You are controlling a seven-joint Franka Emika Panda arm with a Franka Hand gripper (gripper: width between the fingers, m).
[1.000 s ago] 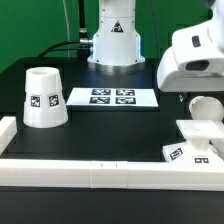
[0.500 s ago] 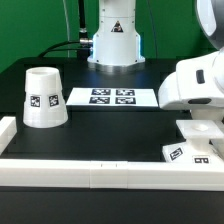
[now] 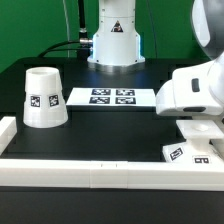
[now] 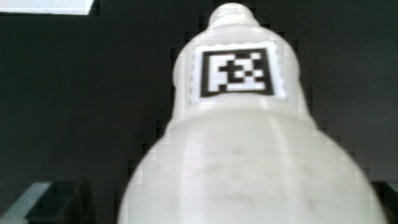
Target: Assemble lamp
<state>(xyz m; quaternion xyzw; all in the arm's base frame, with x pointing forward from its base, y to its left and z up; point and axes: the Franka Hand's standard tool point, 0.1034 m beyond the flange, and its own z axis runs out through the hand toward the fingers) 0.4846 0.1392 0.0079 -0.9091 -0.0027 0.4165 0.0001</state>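
Observation:
The white bulb [image 4: 240, 150] fills the wrist view, its neck pointing away with a square tag [image 4: 237, 70] on it. My gripper [image 4: 205, 215] is down around the bulb's wide end. A dark finger [image 4: 54, 200] shows beside the bulb with a gap to it, so the jaws stand open. In the exterior view the white hand [image 3: 197, 95] is low at the right and hides the bulb. The flat lamp base [image 3: 195, 148] lies just in front of the hand. The tapered shade [image 3: 43, 97] stands at the left.
The marker board [image 3: 112, 97] lies at the middle back. A white rail [image 3: 100, 170] runs along the front edge and a white wall piece [image 3: 8, 130] stands at the left. The arm's pedestal [image 3: 112, 40] is behind the marker board.
The hand has come down at the exterior view's right, from above the bulb to over it. The bulb, seen before, is now hidden behind the hand. Shade and base have not moved.

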